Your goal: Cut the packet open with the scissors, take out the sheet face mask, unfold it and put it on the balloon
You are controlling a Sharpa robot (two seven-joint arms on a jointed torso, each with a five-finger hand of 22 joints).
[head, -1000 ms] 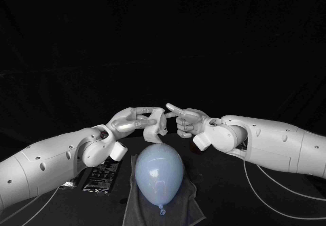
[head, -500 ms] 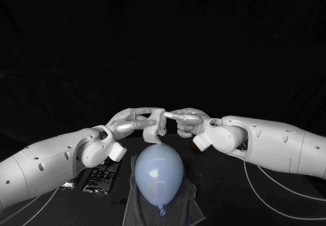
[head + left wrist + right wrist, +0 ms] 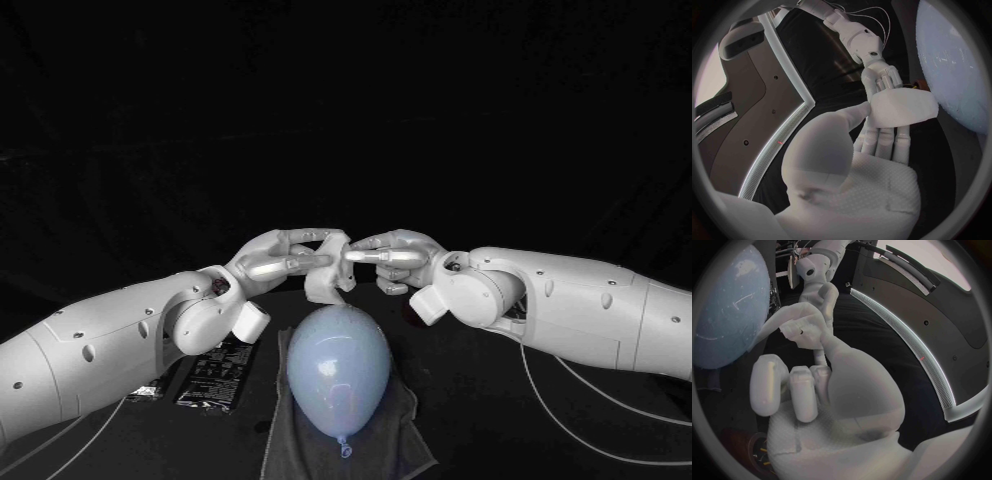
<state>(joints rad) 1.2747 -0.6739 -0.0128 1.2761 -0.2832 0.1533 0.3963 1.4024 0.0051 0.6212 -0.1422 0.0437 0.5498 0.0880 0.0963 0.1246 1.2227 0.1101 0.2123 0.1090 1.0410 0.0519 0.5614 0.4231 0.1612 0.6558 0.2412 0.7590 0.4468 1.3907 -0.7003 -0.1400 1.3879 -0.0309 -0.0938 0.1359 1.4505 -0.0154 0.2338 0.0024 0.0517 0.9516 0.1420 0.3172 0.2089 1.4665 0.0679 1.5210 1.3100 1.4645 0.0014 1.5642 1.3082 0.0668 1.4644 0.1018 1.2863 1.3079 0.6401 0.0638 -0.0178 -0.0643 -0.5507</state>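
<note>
The folded white sheet mask [image 3: 329, 276] hangs between my two hands, just above the pale blue balloon [image 3: 338, 362]. My left hand [image 3: 284, 256] pinches the mask's left side. From the other side, my right hand [image 3: 389, 258] has a finger and thumb closed on the mask's upper edge, its other fingers curled in. The left wrist view shows the mask [image 3: 901, 107] against my left fingers [image 3: 882, 137], with the right hand [image 3: 879, 77] beyond and the balloon [image 3: 957, 60] beside it. In the right wrist view the mask [image 3: 792, 325] sits between my right hand [image 3: 817, 395] and left hand [image 3: 820, 295], next to the balloon [image 3: 729, 315].
The balloon lies on a dark grey cloth [image 3: 392, 440] near the table's front. The black cut packet [image 3: 216, 375] lies flat under my left forearm. A small dark reddish object [image 3: 420, 310] sits under my right wrist. Thin white cables [image 3: 577, 405] trail on the right.
My right hand's raised thumb has come down and closed with the finger on the mask's upper edge. The left hand, mask and balloon have stayed where they were.
</note>
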